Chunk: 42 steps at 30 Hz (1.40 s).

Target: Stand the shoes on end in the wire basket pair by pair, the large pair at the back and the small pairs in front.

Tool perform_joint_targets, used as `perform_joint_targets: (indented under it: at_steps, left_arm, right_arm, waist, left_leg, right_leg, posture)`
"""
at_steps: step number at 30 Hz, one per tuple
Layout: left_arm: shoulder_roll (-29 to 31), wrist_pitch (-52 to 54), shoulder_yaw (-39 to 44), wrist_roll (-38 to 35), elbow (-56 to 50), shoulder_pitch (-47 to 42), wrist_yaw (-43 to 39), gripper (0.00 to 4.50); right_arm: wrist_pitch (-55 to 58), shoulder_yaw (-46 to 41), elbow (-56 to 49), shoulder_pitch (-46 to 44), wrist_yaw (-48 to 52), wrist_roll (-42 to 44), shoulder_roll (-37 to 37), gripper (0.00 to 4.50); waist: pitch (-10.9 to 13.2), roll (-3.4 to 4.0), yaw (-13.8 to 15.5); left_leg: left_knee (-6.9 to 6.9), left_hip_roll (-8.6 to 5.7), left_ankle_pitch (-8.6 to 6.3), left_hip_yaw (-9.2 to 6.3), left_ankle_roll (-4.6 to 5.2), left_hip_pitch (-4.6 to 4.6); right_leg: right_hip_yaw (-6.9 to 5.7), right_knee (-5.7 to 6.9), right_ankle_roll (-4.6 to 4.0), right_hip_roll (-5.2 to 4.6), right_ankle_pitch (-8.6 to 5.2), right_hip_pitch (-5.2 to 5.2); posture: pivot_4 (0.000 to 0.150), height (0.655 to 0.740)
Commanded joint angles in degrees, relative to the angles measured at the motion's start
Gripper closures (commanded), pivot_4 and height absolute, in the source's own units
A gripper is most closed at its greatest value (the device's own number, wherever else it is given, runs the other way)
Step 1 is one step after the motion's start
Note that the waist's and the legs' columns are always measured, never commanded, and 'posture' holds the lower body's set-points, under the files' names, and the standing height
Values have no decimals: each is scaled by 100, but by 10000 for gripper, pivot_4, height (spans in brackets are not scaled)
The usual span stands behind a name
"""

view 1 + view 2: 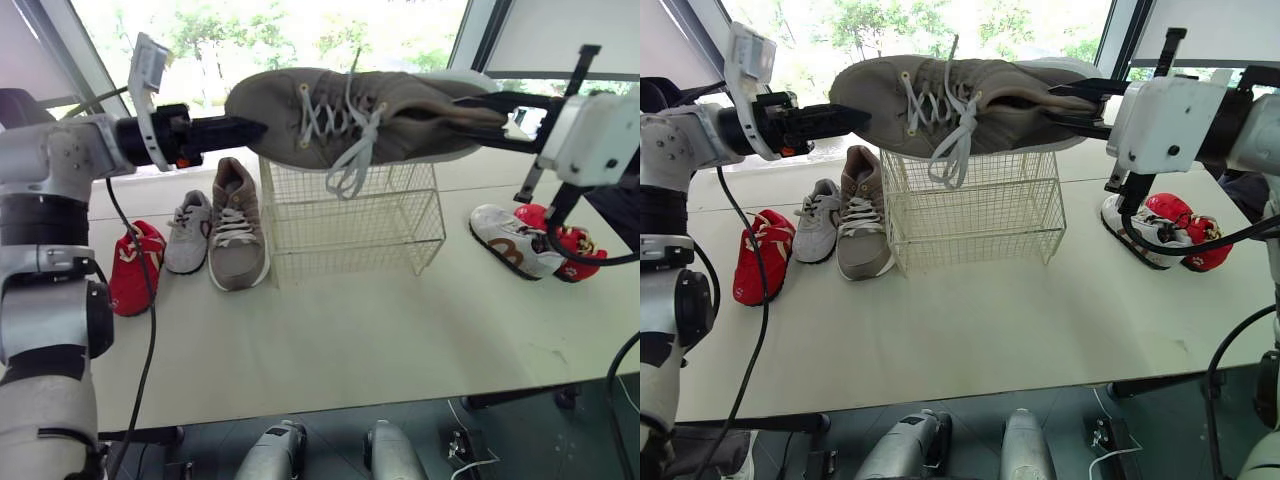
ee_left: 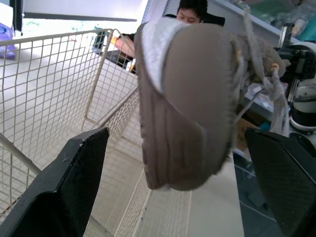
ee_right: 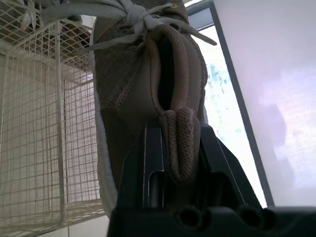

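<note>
The right gripper (image 3: pixel 174 148) is clamped on the heel collar of the large taupe shoe (image 1: pixel 370 115). The shoe's toe sits between the wide-spread fingers of the left gripper (image 1: pixel 245 128). It lies level, long axis side to side, toe toward the robot's left, above the wire basket (image 1: pixel 350 225).

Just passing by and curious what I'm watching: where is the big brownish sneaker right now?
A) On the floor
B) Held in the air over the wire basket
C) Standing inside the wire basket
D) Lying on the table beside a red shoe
B: the big brownish sneaker hangs sideways over the wire basket, its heel pinched in the right gripper.
</note>
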Motion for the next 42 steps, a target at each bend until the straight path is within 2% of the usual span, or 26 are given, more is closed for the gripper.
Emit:
perform_joint_targets:
  at_steps: [1,4,5,6,7,10,11,16,17,20,22,26,32,42]
  left_arm:
    - [-44,-11,-13,83,-226,-36,-61,0]
    - [-102,-2,-15,118,-215,-32,-71,8305]
    - [-110,7,-6,118,-213,-32,-85,12374]
    - [-116,22,10,110,-216,-30,-99,18774]
    - [-123,48,16,91,-262,-8,-122,21881]
    - [-156,211,115,0,-407,58,-90,35516]
    - [-176,312,201,-73,-446,77,-40,37561]
    - [-360,1149,1047,-713,-653,180,521,38303]
    - [-409,1308,1236,-848,-757,248,671,38304]
    - [-617,1711,1813,-1274,-1060,425,1190,38304]
    - [-801,1910,2146,-1529,-1222,501,1579,38304]
    - [-1221,2115,2552,-1934,-1605,631,2241,38304]
    - [-1759,2109,2746,-2313,-1901,731,2990,38304]
    - [-1939,1845,2556,-2450,-2306,1162,3458,38304]
  right_arm:
    - [-239,-31,-66,-309,83,8,37,43467]
    - [-266,94,-98,-423,192,16,71,43467]
    - [-245,118,-109,-443,228,30,75,43467]
    - [-212,128,-123,-459,256,52,79,43467]
    - [-195,130,-107,-473,288,53,66,43467]
    - [348,-4,-72,-500,289,294,11,29518]
    - [780,-113,-97,-445,279,539,-34,24928]
    - [3120,-1277,-124,243,-227,1927,-101,902]
    - [3673,-1653,-108,405,-461,2356,11,0]
    - [5053,-2608,-168,899,-1258,3591,497,0]
    - [5633,-2939,-331,1204,-1843,4342,947,0]
    - [5844,-2842,-640,1256,-3040,5639,2068,0]
    - [5362,-2029,-635,524,-3810,5877,3143,0]
    - [4887,-1775,-432,-199,-4153,6664,3588,0]
  waist:
    - [0,0,13]
    - [0,0,7]
    - [0,0,7]
    - [0,0,7]
    - [0,0,7]
    - [0,0,4]
    - [0,-1,4]
    - [3,-7,68]
    - [4,-7,76]
    - [3,-7,131]
    - [0,-11,150]
    - [-1,-11,137]
    - [-1,-10,137]
    - [-4,-14,142]
  left_leg:
    - [1,0,0,-1,0,0]
    - [2,0,0,-1,0,0]
    - [1,0,0,0,0,0]
    - [0,0,0,-1,0,0]
    - [0,0,0,-2,0,0]
    - [-1,0,0,-1,0,0]
    - [-1,0,0,-2,0,0]
    - [5,0,0,-10,1,-7]
    - [6,0,-1,-11,1,-7]
    - [3,2,0,-10,-1,-8]
    - [3,4,5,-13,-8,-7]
    - [8,6,8,-13,-13,-4]
    - [7,3,9,-11,-15,-4]
    - [8,3,9,-13,-15,-4]
  right_leg:
    - [0,0,0,0,0,1]
    - [0,0,0,0,0,1]
    - [1,0,0,0,0,0]
    - [1,1,0,0,0,-1]
    - [1,1,0,1,0,-1]
    - [1,1,0,0,0,-1]
    - [1,2,0,1,0,-1]
    - [0,0,-1,1,0,2]
    - [0,1,-1,1,0,2]
    - [3,2,-2,0,1,-1]
    - [2,6,-3,0,2,0]
    - [3,11,-5,-2,3,3]
    - [5,12,-5,-2,3,-1]
    - [4,11,-5,1,3,0]
  posture:
    - [1500,7400]
    - [1500,7400]
    - [1500,7400]
    - [1500,7400]
    - [1500,7400]
    - [1500,7400]
    - [1500,7400]
    - [1500,7400]
    - [1500,7400]
    - [1500,7400]
    - [1500,7400]
    - [1500,7400]
    - [1500,7400]
    - [1500,7400]
